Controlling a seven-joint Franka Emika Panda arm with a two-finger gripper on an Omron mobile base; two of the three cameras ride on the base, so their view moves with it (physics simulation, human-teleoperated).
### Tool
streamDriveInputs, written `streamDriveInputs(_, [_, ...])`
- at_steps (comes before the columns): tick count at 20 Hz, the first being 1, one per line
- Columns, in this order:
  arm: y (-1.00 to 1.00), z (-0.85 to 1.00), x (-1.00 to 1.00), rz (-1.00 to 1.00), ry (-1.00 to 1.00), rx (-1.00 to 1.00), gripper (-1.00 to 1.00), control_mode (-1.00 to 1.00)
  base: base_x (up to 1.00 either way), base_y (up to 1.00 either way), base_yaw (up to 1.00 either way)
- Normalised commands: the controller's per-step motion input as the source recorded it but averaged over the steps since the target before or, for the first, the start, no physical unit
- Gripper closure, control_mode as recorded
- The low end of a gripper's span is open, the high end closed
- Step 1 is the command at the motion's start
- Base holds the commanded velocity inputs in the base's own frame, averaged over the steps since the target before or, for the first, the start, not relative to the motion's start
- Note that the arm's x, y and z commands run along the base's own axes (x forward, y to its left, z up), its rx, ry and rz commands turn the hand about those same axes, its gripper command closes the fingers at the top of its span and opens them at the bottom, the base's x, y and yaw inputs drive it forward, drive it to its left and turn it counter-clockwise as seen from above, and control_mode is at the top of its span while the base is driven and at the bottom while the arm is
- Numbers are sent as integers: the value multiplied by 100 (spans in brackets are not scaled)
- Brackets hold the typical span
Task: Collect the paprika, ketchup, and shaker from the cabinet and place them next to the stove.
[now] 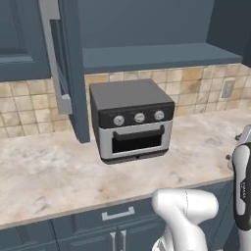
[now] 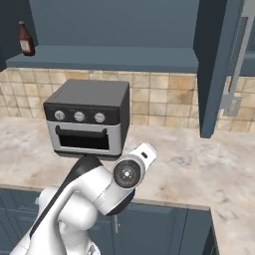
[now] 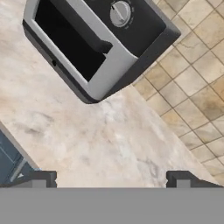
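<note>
A marbled counter backed by tan tiles lies under the gripper, whose jaws stand spread wide with nothing between them. The toaster oven sits just ahead. The ketchup stands upright on the cabinet shelf, well above the fingers and off to their left.

The white arm is folded low, elbow raised, and its tool points forward and slightly down with fingertips spread wide, empty.

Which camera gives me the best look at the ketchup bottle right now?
The right base view: the ketchup stands upright at the far left of the open cabinet shelf, small but unobstructed. The left base view shows that shelf without the bottle; the hand view looks at the toaster oven and counter.
</note>
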Motion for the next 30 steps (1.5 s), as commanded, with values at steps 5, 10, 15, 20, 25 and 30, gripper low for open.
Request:
streamDriveInputs(5, [0, 0, 0, 0, 0, 0, -100, 100, 56, 6, 11])
streamDriveInputs(10, [0, 0, 0, 0, 0, 0, -100, 100, 55, 5, 11])
streamDriveInputs(15, [0, 0, 0, 0, 0, 0, -100, 100, 63, 23, 13])
streamDriveInputs(20, [23, 0, 35, 8, 0, 2, -100, -100, 26, 14, 5])
streamDriveInputs(25, [69, 0, 48, 15, 0, 1, -100, -100, 0, 0, 0])
streamDriveInputs(30, [84, 9, 29, 14, 0, 0, -100, -100, 0, 0, 0])
